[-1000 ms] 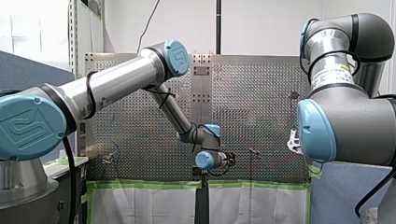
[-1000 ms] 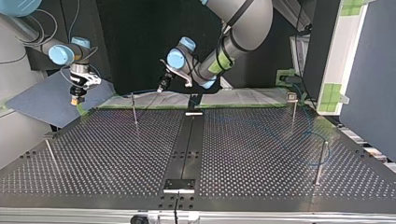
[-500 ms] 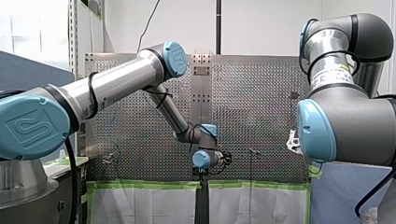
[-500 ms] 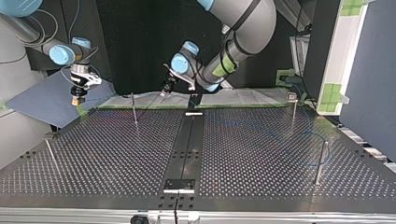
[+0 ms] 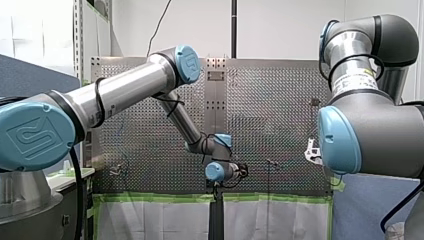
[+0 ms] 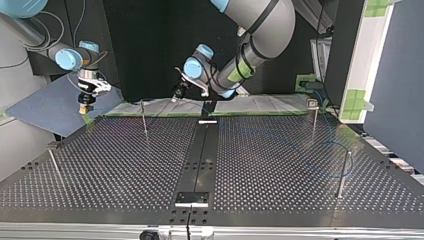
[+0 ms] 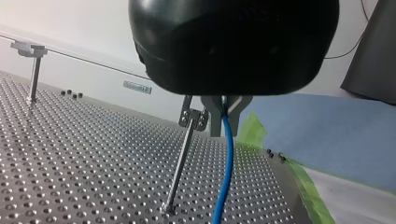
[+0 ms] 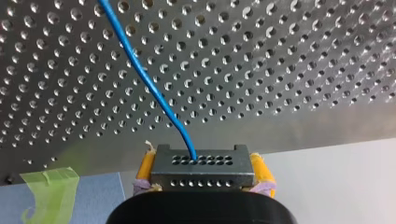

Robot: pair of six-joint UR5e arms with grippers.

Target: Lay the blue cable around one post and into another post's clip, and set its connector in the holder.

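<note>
The blue cable [image 7: 226, 168] runs down from my left gripper [image 7: 225, 112], whose metal fingers are shut on it. Beside that gripper stands a thin post [image 7: 180, 172] with a clip at its top. In the top view my left gripper [image 6: 175, 95] hangs over the table's far edge, near that post [image 6: 144, 117]. My right gripper [image 8: 201, 179] is shut on the grey connector [image 8: 201, 168] between yellow pads [image 8: 144, 168]. The cable [image 8: 140, 70] leaves the connector over the perforated table. In the top view my right gripper [image 6: 86, 107] is off the far left corner.
More posts stand at the top view's left [image 6: 54, 165], far right [image 6: 314, 120] and near right [image 6: 342, 175], with a faint blue loop by the last. A dark centre strip carries small plates [image 6: 191, 198]. Green tape [image 8: 46, 191] lines the table edge.
In the top view my left gripper has shifted a little to the right, still holding the cable. My right gripper has edged slightly right with the connector.
</note>
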